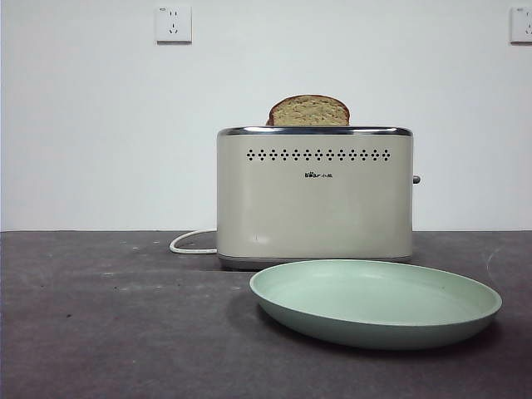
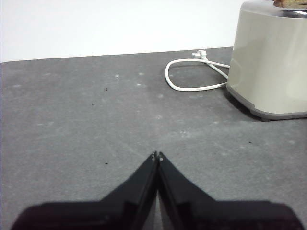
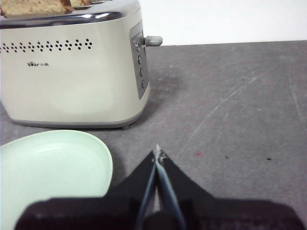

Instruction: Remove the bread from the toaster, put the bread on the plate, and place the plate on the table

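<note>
Front view: bread stands in the toaster, plate empty on the table. Your left end effector and right end effector wait closed, holding nothing; first, you must open one above the slice.

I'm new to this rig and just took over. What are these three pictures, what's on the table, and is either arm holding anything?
It is a two-armed robot at a table. One picture looks level across the table; the other two come from cameras on each wrist. The black wedges are the left gripper and right gripper, both shut and empty, waiting above the table. The bread stands in the cream toaster. Its white cord trails on the left gripper's side. The green plate lies empty before the toaster.
</note>
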Robot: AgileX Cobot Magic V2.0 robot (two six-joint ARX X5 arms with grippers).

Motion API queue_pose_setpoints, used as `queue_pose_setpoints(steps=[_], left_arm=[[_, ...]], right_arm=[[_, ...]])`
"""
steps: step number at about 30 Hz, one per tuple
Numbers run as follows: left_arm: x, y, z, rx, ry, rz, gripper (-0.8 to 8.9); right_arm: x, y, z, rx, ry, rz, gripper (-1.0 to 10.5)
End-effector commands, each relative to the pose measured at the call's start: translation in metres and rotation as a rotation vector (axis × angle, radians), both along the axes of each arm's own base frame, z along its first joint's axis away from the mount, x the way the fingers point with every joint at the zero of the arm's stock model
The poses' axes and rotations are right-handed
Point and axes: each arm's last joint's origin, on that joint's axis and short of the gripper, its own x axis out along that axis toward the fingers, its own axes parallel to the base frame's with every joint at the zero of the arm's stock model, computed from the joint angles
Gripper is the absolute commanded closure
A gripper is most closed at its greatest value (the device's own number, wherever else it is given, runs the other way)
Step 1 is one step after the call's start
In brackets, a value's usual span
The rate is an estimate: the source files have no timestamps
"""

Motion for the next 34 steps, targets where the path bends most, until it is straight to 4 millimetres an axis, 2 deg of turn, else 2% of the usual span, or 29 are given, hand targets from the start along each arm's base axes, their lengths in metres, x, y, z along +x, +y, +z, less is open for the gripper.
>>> queue_pose_setpoints(steps=[1, 7, 14, 19, 26, 31, 34], left_arm=[[0.0, 0.0, -0.002, -0.077, 0.008, 0.013, 8.18], [-0.002, -0.001, 0.013, -0.181, -0.009, -0.001, 8.2], [-0.016, -0.002, 0.059, -0.213, -0.063, -0.022, 8.2], [-0.027, -0.003, 0.097, -0.216, -0.072, -0.037, 8.2], [-0.033, -0.006, 0.149, -0.218, -0.003, -0.162, 8.2], [-0.034, -0.01, 0.176, -0.202, 0.072, -0.281, 8.2], [-0.037, -0.011, 0.184, -0.188, 0.14, -0.324, 8.2]], right_arm=[[0.001, 0.0, -0.004, 0.071, 0.02, -0.01, 9.5], [-0.001, 0.0, 0.01, 0.182, -0.007, -0.015, 9.6], [-0.005, 0.001, 0.051, 0.231, -0.029, 0.025, 9.6], [-0.003, 0.003, 0.085, 0.221, 0.069, 0.071, 9.6], [0.003, 0.008, 0.138, 0.113, 0.267, 0.225, 9.6], [0.006, 0.009, 0.167, 0.019, 0.42, 0.296, 9.6], [0.008, 0.009, 0.182, -0.016, 0.473, 0.31, 9.6]])
